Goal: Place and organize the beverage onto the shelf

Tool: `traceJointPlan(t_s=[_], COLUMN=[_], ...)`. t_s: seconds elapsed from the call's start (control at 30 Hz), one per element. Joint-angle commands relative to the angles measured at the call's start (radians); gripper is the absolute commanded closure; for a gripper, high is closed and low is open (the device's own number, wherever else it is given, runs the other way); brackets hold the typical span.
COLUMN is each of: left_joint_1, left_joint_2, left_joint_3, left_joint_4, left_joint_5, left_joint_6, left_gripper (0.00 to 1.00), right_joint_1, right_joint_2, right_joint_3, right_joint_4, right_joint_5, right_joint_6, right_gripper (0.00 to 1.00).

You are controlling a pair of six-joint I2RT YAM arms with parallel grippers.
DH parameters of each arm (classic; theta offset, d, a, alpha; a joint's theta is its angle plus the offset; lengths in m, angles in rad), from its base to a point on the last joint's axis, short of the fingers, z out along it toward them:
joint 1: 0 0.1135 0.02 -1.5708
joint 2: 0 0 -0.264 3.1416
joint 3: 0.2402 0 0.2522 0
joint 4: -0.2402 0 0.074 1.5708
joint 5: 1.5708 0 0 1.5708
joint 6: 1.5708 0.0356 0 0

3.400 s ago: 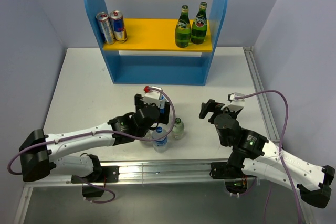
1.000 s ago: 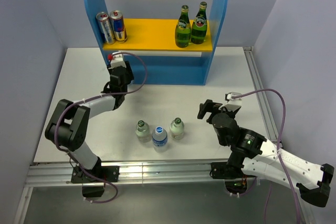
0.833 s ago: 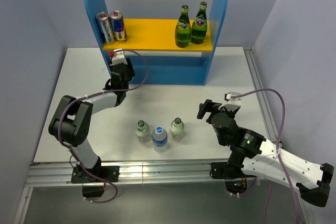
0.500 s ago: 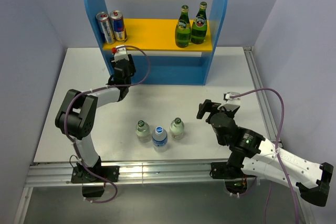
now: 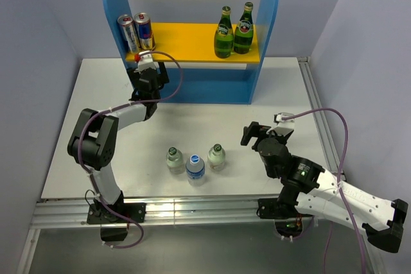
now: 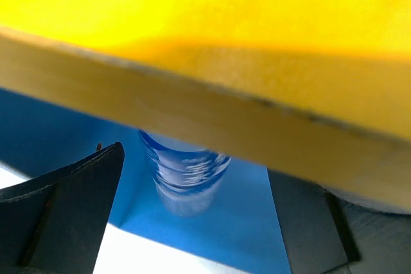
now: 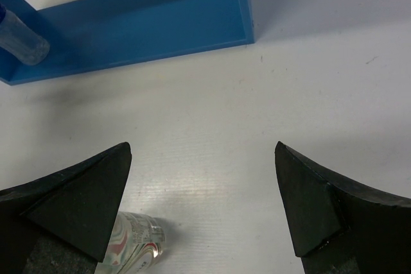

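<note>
left gripper [image 5: 145,72] gone from the table bottles [image 5: 194,166], now at the shelf [image 5: 192,88] (left end, lower tier)

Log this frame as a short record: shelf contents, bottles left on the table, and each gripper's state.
Upper board: two cans, two green bottles
Lower tier: one clear bottle, left end
Table: three bottles, one blue-capped, two green-capped
Left gripper: open, fingers flanking the lower-tier bottle, not touching
Right gripper: open, above the table
</note>
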Motion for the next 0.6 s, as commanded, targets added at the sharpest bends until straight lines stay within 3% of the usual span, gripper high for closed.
traceJointPlan(t_s=[0.0,0.4,0.57], left_joint_1=[0.001,-0.096,-0.242], left_joint_2=[-0.103,-0.47,-0.664], left_joint_3=[0.021,-0.149,-0.189], left_joint_4=[0.015,-0.295,-0.514], left_joint_5=[-0.001,-0.04,-0.143], left_joint_6=[-0.051,-0.187,-0.218], left_gripper=[0.01,0.01,0.01], right_joint_1=[0.004,0.004,0.003], right_joint_2=[-0.011,-0.025,-0.04], right_joint_3=[0.01,0.009,0.003], right_joint_4=[0.029,0.029,0.024], right_joint_5=[0.027,0.031,0.03], right_joint_6=[0.007,0.008,0.013], right_gripper=[0.0,0.01,0.0])
